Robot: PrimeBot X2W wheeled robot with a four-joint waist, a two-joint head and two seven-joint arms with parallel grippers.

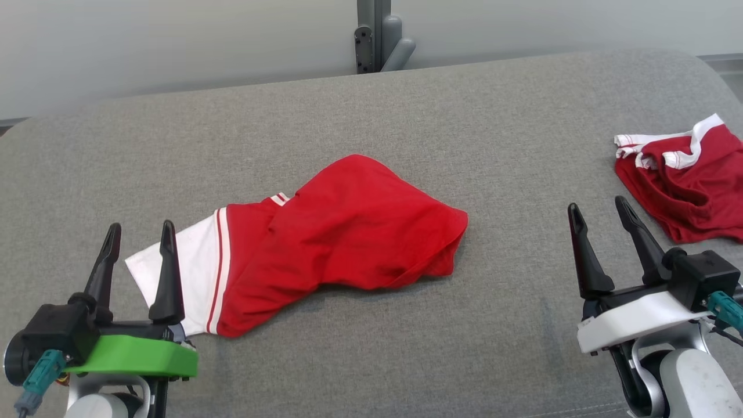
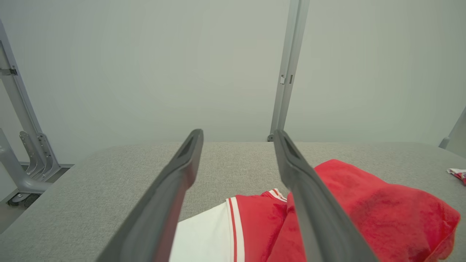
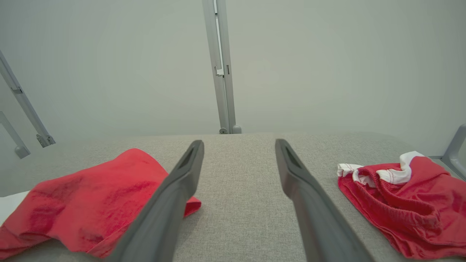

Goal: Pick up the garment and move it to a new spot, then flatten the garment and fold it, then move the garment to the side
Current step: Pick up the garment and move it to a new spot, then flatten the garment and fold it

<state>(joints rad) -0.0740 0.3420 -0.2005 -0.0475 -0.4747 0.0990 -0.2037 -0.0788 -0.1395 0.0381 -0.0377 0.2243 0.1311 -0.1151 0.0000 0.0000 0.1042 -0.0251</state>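
Lying crumpled on the bench [image 1: 406, 116], red garment [image 1: 342, 232], left end effector [image 1: 141, 225] gaping empty by its white sleeve [image 1: 191, 267], right end effector [image 1: 597, 202] spread, empty, near second garment [image 1: 691, 186].

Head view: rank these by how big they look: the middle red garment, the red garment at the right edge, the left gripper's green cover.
1. middle red garment, clearly largest.
2. red garment at the right edge, though the frame cuts it off.
3. green cover on the left gripper, smallest despite being nearest the camera.
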